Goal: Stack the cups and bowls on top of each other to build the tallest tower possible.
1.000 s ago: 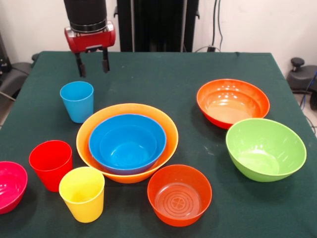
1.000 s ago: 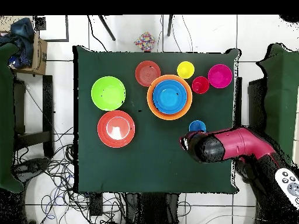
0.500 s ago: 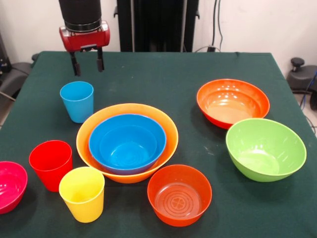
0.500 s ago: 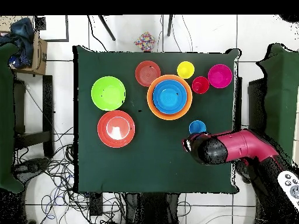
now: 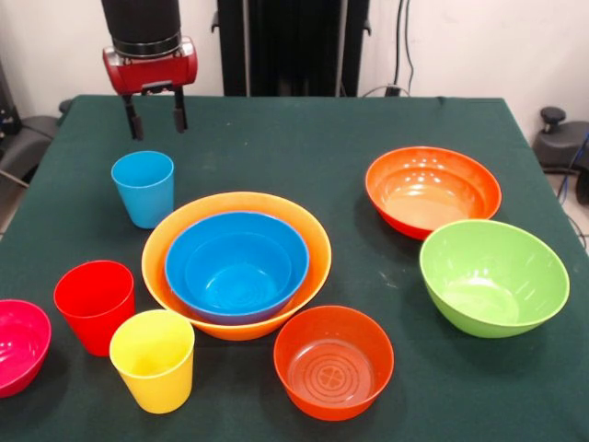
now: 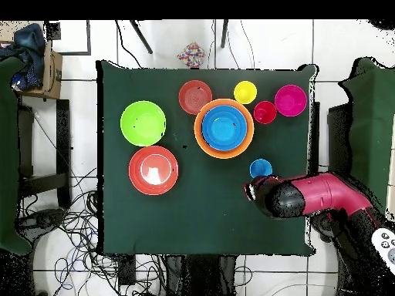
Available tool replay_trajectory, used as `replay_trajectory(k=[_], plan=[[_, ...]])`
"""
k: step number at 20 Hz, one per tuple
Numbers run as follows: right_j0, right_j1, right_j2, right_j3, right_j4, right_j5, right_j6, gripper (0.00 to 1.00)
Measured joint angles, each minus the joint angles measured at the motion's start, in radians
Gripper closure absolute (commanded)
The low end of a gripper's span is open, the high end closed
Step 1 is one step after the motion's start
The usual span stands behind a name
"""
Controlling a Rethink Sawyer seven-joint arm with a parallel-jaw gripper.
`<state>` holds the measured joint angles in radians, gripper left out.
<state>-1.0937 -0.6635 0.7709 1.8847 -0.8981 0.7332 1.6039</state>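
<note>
Gripper point(image 5: 154, 116) is held above the table w/ fingers spread apart, nothing between them, just behind the light blue cup point(image 5: 144, 187), which stands upright, mouth up. The blue bowl point(image 5: 236, 263) is nested in the pale orange bowl point(image 5: 315, 241) at centre, both opening upward.

So that's three cups point(image 5: 144, 188) and six bowls point(image 5: 492, 276) on one green table point(image 5: 304, 138), plus a single robot gripper point(image 5: 154, 118) up top.
</note>
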Motion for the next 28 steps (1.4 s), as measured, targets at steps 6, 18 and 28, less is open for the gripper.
replay_trajectory(k=[6,18,28], plan=[[-0.006,0.000,0.009,-0.004,0.008,0.000,0.000,0.00],[-0.007,0.010,0.039,-0.040,0.017,0.000,0.000,0.00],[-0.004,0.059,0.040,-0.090,0.017,0.000,0.000,0.00]])
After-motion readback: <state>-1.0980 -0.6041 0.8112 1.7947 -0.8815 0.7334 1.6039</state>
